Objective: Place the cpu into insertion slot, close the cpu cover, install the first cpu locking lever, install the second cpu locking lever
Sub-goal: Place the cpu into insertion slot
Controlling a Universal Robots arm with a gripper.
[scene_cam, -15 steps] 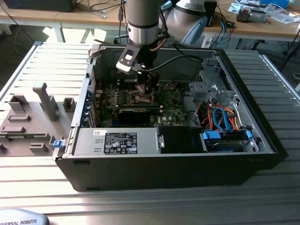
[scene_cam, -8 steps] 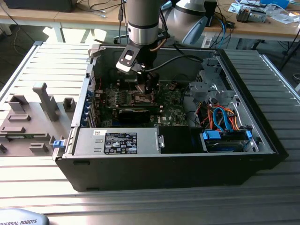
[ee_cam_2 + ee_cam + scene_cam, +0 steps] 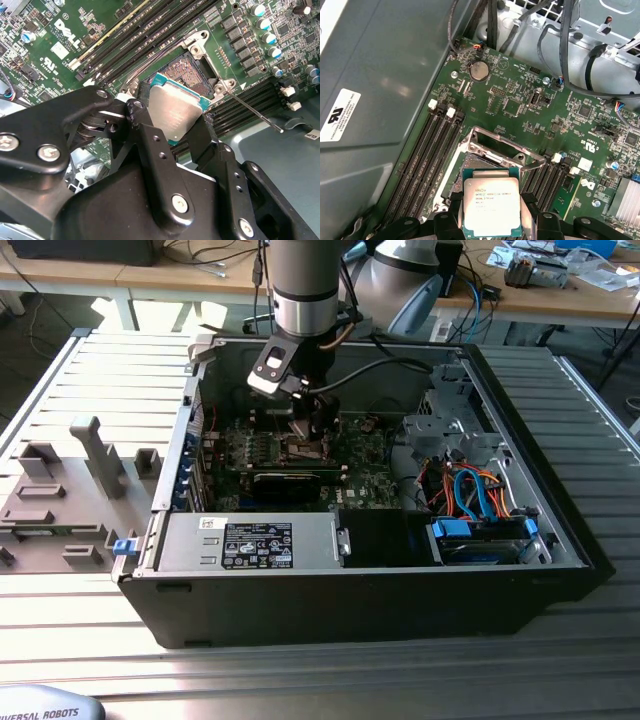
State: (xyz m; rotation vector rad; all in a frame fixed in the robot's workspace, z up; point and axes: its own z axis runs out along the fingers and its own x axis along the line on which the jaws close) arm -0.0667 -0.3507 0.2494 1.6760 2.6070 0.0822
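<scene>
Gripper: the black gripper [image 3: 176, 131] is squeezed tight on the cpu [image 3: 176, 111], with one of its fingers [image 3: 150, 140] on each side of the chip.
Cpu: a small square chip with its shiny side up. It is held in the air, not lying on anything.
Place: deep inside the open computer case [image 3: 560, 540], low over the green board [image 3: 520, 105].
Insertion slot: the dark square insertion slot [image 3: 192, 75] is bare, with no chip in it yet.
Which way: the slot lies just past the front edge of the cpu and under it. The chip hangs over the slot's near side, and its edges look turned at an angle to the slot's edges.
Cpu cover: the silver cpu cover [image 3: 492, 152] is flipped up at the far side of the slot.
Lever: a thin metal lever [image 3: 250, 108] sticks out loose beside the slot.
How high: I cannot tell how far above the slot the chip is.
</scene>
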